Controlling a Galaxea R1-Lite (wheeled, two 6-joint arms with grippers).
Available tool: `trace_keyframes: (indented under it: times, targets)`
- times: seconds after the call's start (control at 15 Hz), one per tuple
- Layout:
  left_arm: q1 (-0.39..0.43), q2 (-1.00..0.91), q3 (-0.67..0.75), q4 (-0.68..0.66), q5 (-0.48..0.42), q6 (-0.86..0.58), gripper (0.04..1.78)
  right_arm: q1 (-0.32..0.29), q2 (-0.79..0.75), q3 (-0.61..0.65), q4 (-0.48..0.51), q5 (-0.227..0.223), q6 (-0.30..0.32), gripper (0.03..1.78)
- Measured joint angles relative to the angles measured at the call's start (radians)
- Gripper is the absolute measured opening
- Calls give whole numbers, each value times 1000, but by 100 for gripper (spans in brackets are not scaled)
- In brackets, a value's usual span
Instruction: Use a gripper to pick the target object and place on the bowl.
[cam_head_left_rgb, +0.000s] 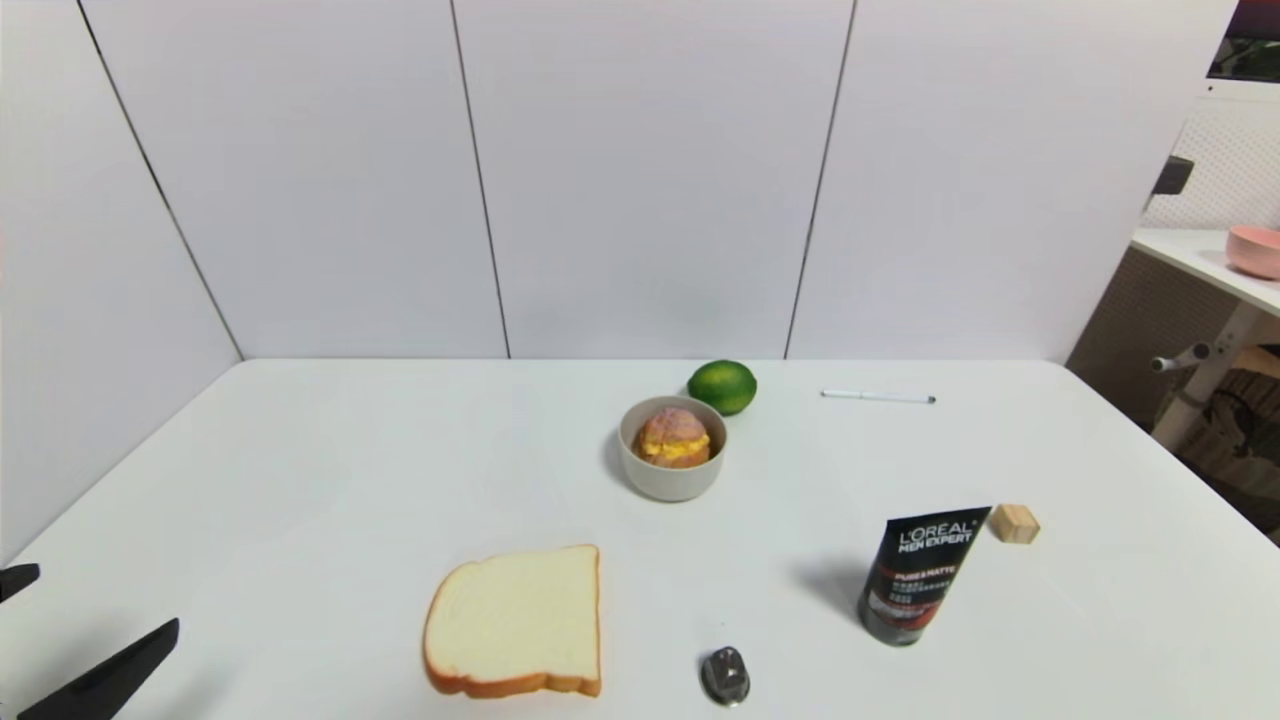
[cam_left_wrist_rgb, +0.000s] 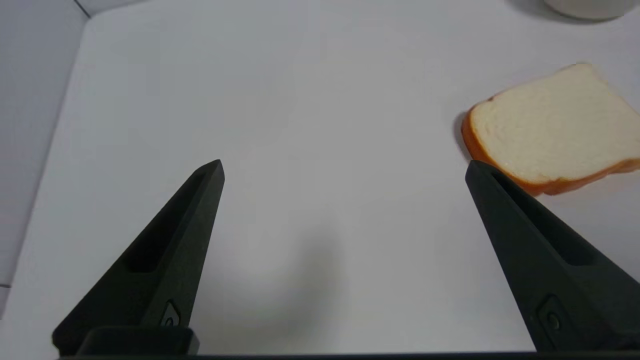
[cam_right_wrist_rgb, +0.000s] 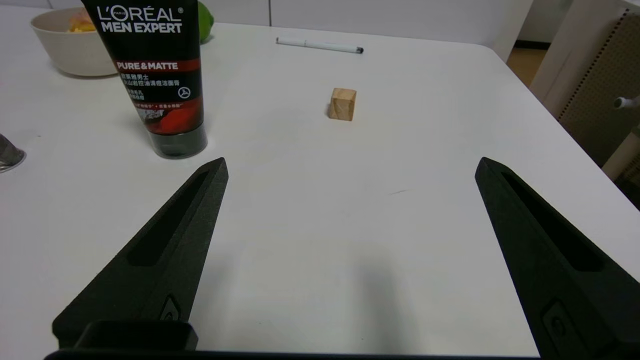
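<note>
Left hand (cam_left_wrist_rgb: 345, 170): hanging well above the bare surface (cam_head_left_rgb: 300, 480), well to the near-left of the bowl, fingers spread wide and gripping nothing.
Right hand (cam_right_wrist_rgb: 350, 170): also spread wide and carrying nothing, hovering on the near-right side of the bowl, out of the head view.
Bun (cam_head_left_rgb: 672, 436): sitting inside the grey-beige bowl (cam_head_left_rgb: 672, 478), yellow filling facing the robot, crust rising a little above the rim.
Task standing: looking finished to me, since the bun is resting in the bowl and neither hand is touching it.
Lime (cam_head_left_rgb: 722, 386): lying just behind the bowl to its right, almost touching the rim.
Bread slice (cam_head_left_rgb: 515, 620): lying flat, near and slightly left of the bowl.
Tube (cam_head_left_rgb: 915, 575): standing upright on its cap, near-right of the bowl, between the bowl and the right hand.
Risk, right side: any sweep toward the bowl is likely tipping the tall tube.
Risk, left side: a low pass toward the bowl could be dragging the bread slice along.
Risk, bowl: a needless return could be nudging the light bowl into the lime or lifting the bun out again.
</note>
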Motion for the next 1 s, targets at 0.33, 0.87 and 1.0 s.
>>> trace_keyframes:
  times: [0.33, 0.87, 1.0]
  targets:
    - [19, -227, 89, -50, 1, 2, 171, 0, 0, 0, 0, 0, 0, 171]
    - [-39, -561, 310, -47, 100, 1, 171, 0, 0, 0, 0, 0, 0, 171]
    - [-42, -610, 359, -35, 114, -3, 171, 0, 0, 0, 0, 0, 0, 171]
